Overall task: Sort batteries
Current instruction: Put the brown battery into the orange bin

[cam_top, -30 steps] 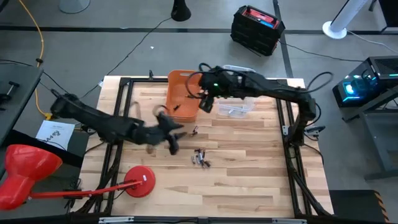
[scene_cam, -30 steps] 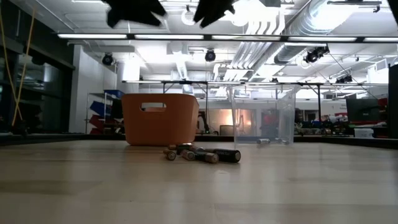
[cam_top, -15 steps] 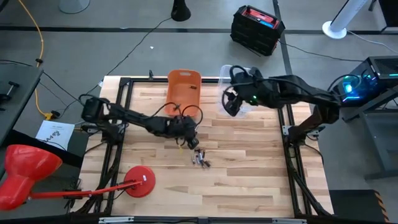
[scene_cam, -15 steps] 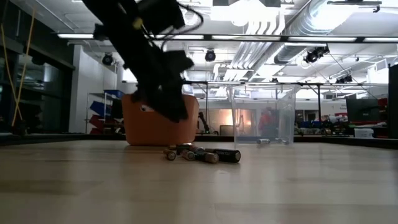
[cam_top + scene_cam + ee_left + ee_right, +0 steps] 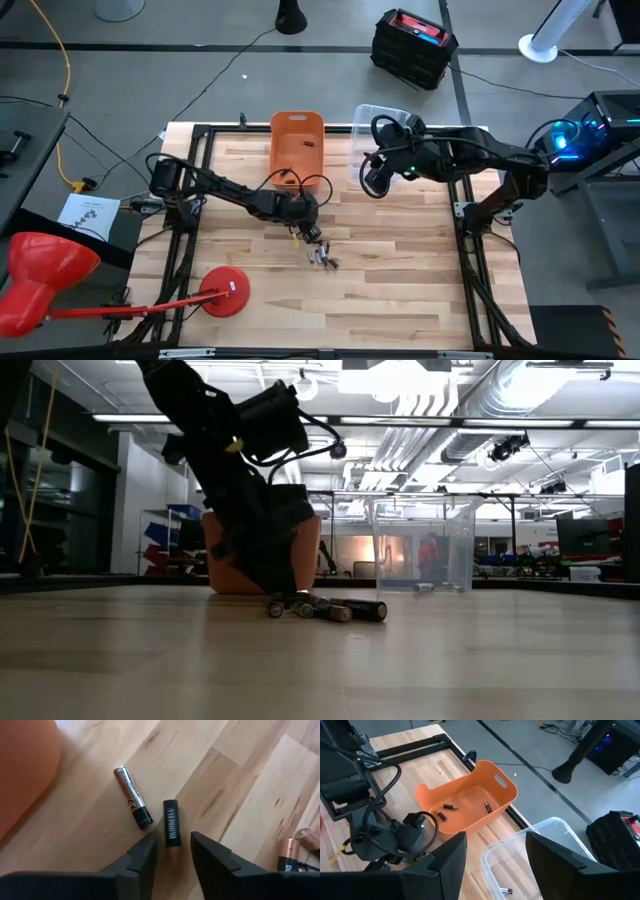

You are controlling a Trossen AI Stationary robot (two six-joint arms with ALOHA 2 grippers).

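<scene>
Several batteries lie in a small heap [image 5: 321, 256] on the wooden table, also seen in the low view as the heap [image 5: 326, 607]. My left gripper [image 5: 308, 232] is low over the heap's far-left side. In the left wrist view it is open [image 5: 174, 844], with its fingers on either side of a black-and-copper battery [image 5: 170, 830] lying flat; a silvery battery with a black end [image 5: 132, 796] lies beside it. My right gripper [image 5: 372, 180] hangs open [image 5: 495, 845] at the near edge of the clear bin [image 5: 383, 138], holding nothing.
The orange bin [image 5: 296, 146] stands at the far side with three batteries [image 5: 446, 808] on its floor. The clear bin [image 5: 517, 865] beside it holds one cell [image 5: 506, 891]. A red lamp-like stand [image 5: 222, 291] sits near the left front. Bare wood lies toward the near edge.
My left gripper has come down to the table. My right gripper has moved from over the orange bin toward the right, to the clear bin's near edge. The batteries have stayed put.
</scene>
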